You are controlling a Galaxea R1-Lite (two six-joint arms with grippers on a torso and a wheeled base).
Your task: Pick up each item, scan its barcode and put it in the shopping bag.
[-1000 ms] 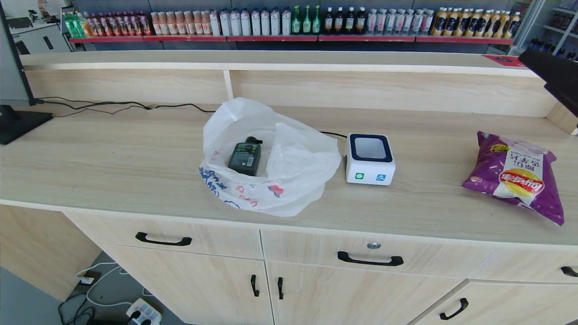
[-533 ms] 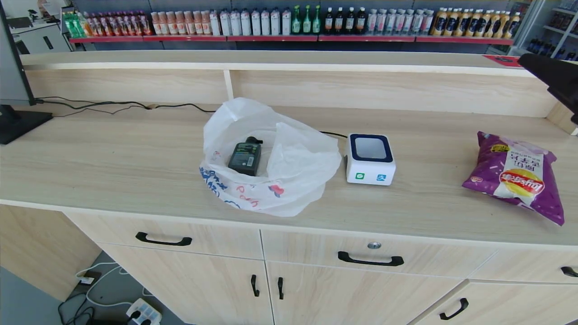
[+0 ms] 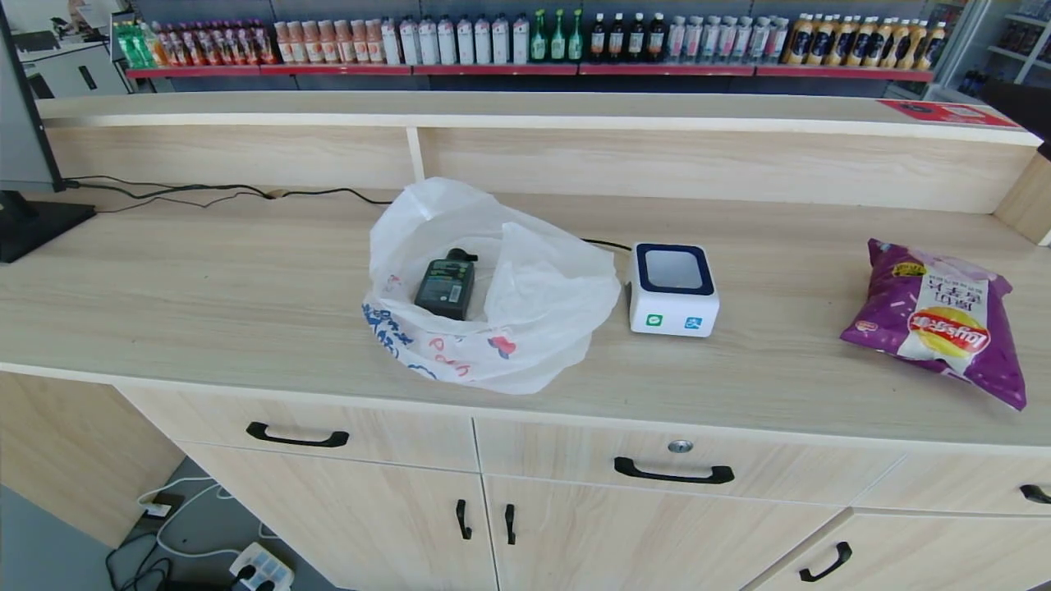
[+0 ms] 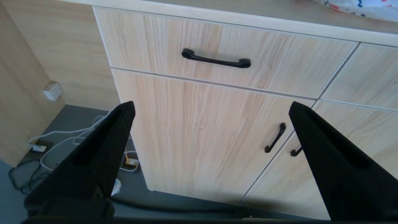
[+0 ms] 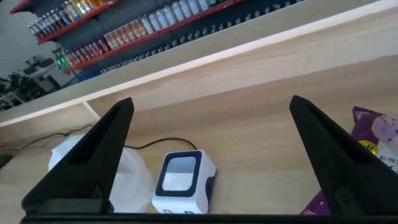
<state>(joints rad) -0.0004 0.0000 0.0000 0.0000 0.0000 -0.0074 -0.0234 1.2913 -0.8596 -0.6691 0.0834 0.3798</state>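
A white shopping bag (image 3: 501, 304) lies open at the middle of the wooden counter (image 3: 205, 304), with a dark green bottle (image 3: 446, 284) inside it. Just right of the bag stands the white scanner (image 3: 672, 287), its blue-rimmed window facing up. A purple chips bag (image 3: 940, 316) lies flat at the counter's right end. My right gripper (image 5: 211, 102) is open and empty, held above the counter with the scanner (image 5: 182, 180) and the chips bag (image 5: 373, 134) below it. My left gripper (image 4: 211, 107) is open and empty, down in front of the cabinet.
A raised ledge (image 3: 525, 111) runs along the counter's back, with shelves of bottles (image 3: 525, 41) behind it. A monitor stand (image 3: 33, 222) and cables (image 3: 205, 195) sit at the far left. A drawer handle (image 4: 216, 59) and cabinet doors face the left gripper.
The dark right arm at the head view's upper right edge has drawn back to the right, almost out of the picture. The bag, scanner and chips bag have not moved.
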